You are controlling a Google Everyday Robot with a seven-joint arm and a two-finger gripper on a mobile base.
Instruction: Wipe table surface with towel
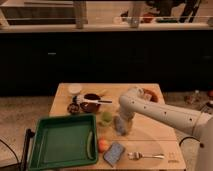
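The table surface (pixel 150 132) is a pale wooden plank top in the middle of the camera view. The towel (pixel 121 126), a small grey-blue folded cloth, sits near its centre, just right of a green cup (pixel 106 118). My white arm reaches in from the right, bends at the elbow and points down. The gripper (pixel 123 120) is at its end, directly over the towel and against it. The wrist hides the towel's top.
A green plastic tray (pixel 37 150) fills the table's front left. An orange fruit (pixel 103 145), a blue-grey sponge pad (pixel 115 153) and a fork (pixel 146 156) lie along the front edge. Bowls (pixel 91 103) and a white cup (pixel 75 89) stand at the back left.
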